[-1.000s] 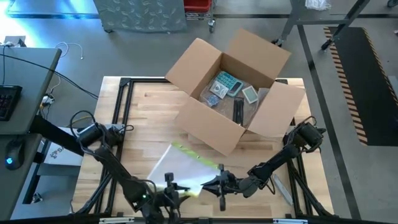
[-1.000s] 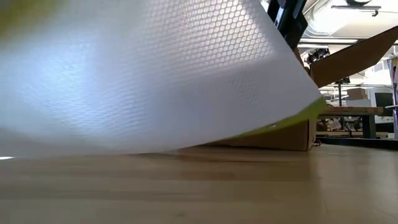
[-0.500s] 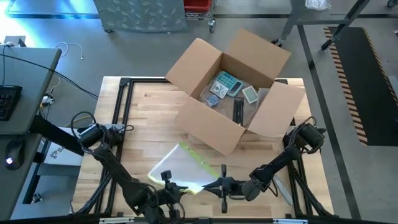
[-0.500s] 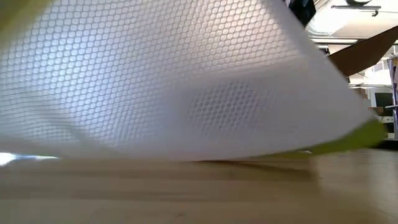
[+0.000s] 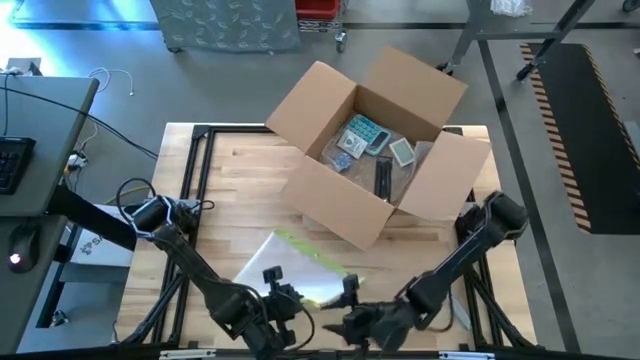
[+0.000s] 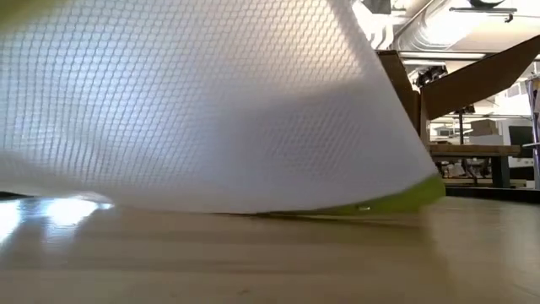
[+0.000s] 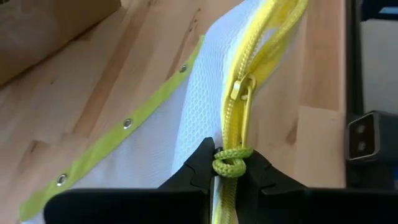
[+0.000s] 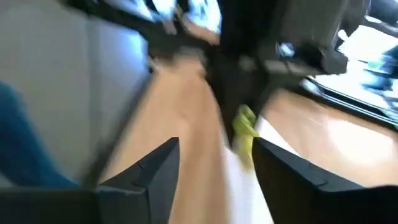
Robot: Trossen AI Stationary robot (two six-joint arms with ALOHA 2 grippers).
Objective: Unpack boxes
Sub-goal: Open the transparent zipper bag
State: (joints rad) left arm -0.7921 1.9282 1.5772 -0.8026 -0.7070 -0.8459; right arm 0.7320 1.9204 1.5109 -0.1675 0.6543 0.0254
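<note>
The brown cardboard box [image 5: 378, 140] stands open at the far edge of the wooden surface [image 5: 240, 185], toward its far right corner, with all flaps spread outward. Inside lie several small packets and a dark slim item on crinkly clear film [image 5: 400, 175].

Nearer the front edge, a white mesh pouch [image 5: 290, 268] with a yellow-green border is held up by the left tool, only its far edge on the surface, apart from the box. In the low view the pouch [image 6: 202, 101] fills most of the picture, its mesh sheet lifted off the wood and its yellow edge touching down at the right.

The left tool [image 7: 225, 171] is at the front edge, at the near corner of the pouch, its fingers pressed together on the knotted yellow cord [image 7: 229, 163] that hangs from the zipper pull [image 7: 242, 93]. The yellow zipper runs away from it along the pouch's edge.

The right tool [image 8: 214, 165] is also at the front edge, just beside the left one, its fingers spread apart and holding nothing; a bit of yellow from the pouch shows between them, farther off.
</note>
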